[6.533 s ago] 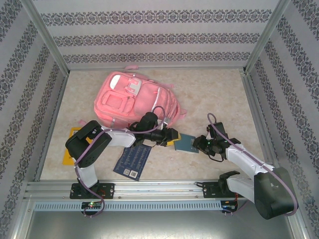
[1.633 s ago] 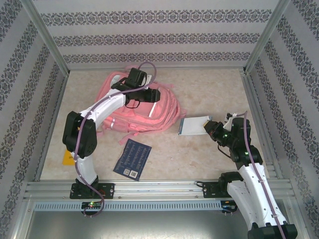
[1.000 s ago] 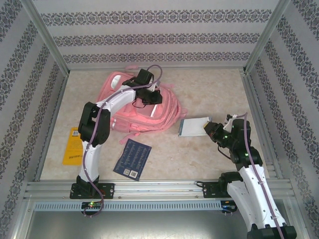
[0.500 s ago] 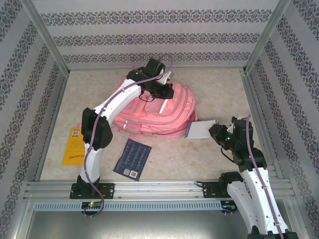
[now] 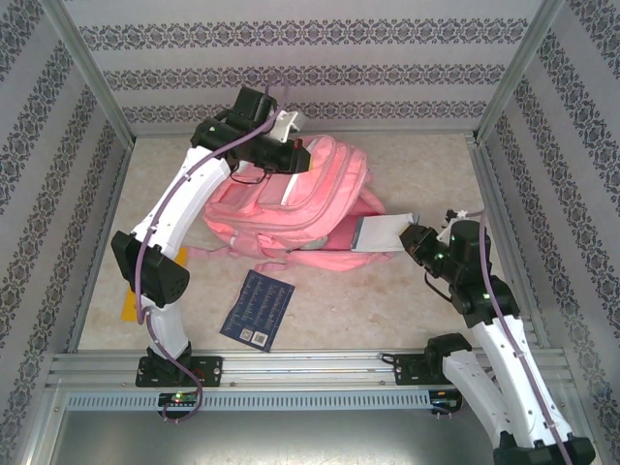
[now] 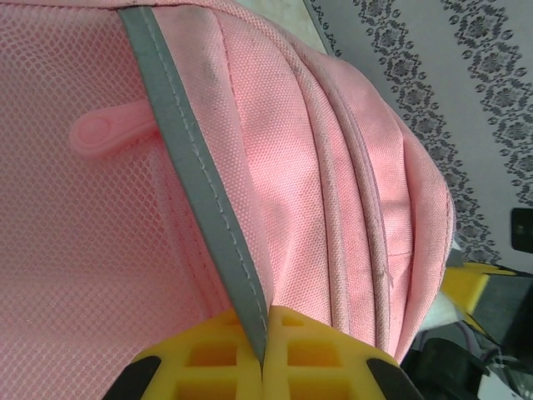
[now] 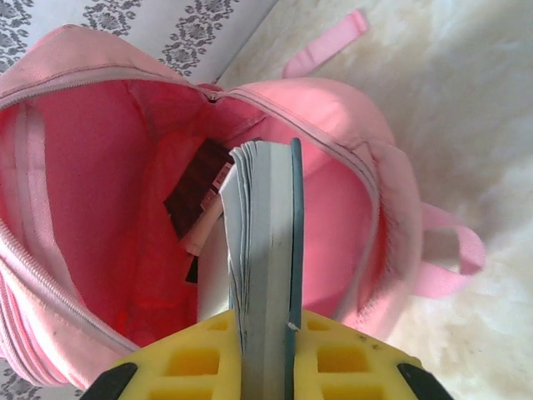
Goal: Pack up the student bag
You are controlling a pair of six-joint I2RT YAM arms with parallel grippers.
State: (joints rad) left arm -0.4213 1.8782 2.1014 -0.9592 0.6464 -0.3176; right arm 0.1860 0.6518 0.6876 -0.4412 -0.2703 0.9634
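The student bag [image 5: 291, 208], a big pink backpack, is raised at its far end, its open mouth facing right. My left gripper [image 5: 295, 160] is shut on the bag's grey reflective stripe [image 6: 196, 183] and the fabric beside it. My right gripper [image 5: 415, 238] is shut on a teal-covered book [image 5: 380, 232], whose far end reaches into the bag's mouth. In the right wrist view the book [image 7: 266, 250] stands on edge between the yellow fingers [image 7: 191, 362], pointing into the pink interior [image 7: 100, 167], where a dark label [image 7: 196, 200] shows.
A dark blue book [image 5: 257, 308] lies flat near the front middle. A yellow booklet [image 5: 128, 308] lies at the left behind my left arm. Patterned walls and metal frame posts [image 5: 494, 194] close in the table; open floor lies right of the bag.
My left gripper has lifted the bag's top higher and drawn it left and back, opening the mouth wider. My right gripper has lifted the teal book to the opening.
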